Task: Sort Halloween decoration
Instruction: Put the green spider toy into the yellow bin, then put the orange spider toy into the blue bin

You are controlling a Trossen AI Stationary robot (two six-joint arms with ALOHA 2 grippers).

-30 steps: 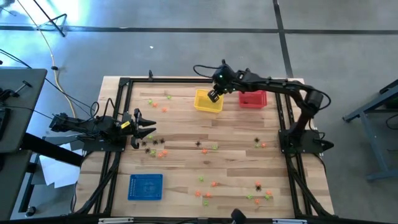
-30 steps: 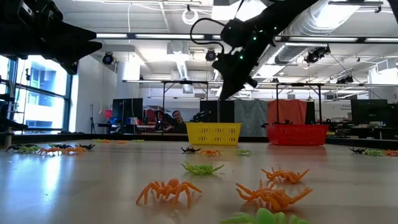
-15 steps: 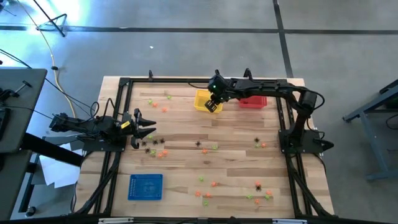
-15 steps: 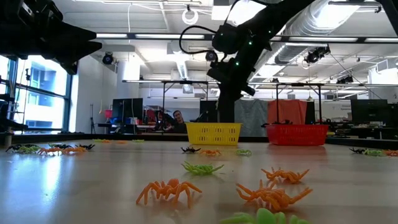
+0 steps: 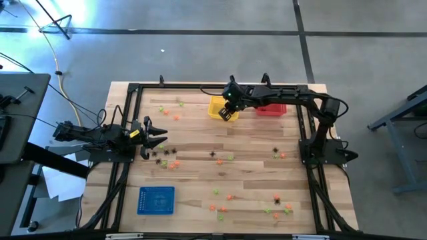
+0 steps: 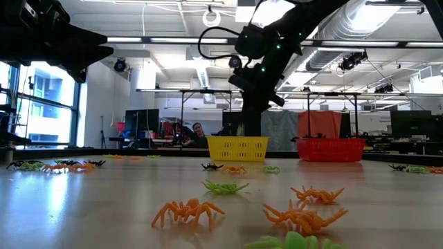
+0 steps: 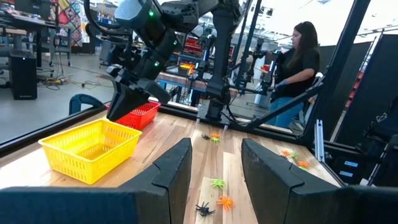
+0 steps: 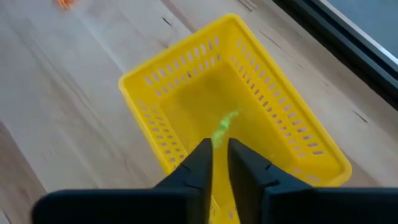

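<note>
Yellow plastic mesh forms one of three baskets on the wooden table (image 5: 200, 143): the yellow basket (image 5: 217, 103) stands toward twelve o'clock in the high view, the red basket (image 5: 272, 109) just beside it toward one o'clock, and the blue basket (image 5: 156, 200) well apart toward seven o'clock. The right tool (image 5: 227, 113) hangs directly over the yellow basket, its tips pointing down into it. In the right wrist view its two fingers (image 8: 200, 163) stand slightly parted with a narrow gap, and a light green trinket (image 8: 224, 129) shows at the fingertips above the basket floor; whether it is pinched or already free I cannot tell. The left tool (image 5: 155, 139) waits near nine o'clock with its fingers (image 7: 171, 174) spread and nothing between them. The other trinkets lie scattered across the table in orange, light green and black: four near eleven o'clock, a cluster of about eight (image 5: 163, 157) just beside the left tool, a black and a green one near the centre, three near three o'clock, and about ten spread from six to five o'clock. The low view shows orange spider shapes (image 6: 185, 209) and a green one (image 6: 225, 186) up close. A person (image 7: 295, 71) stands beyond the table.
</note>
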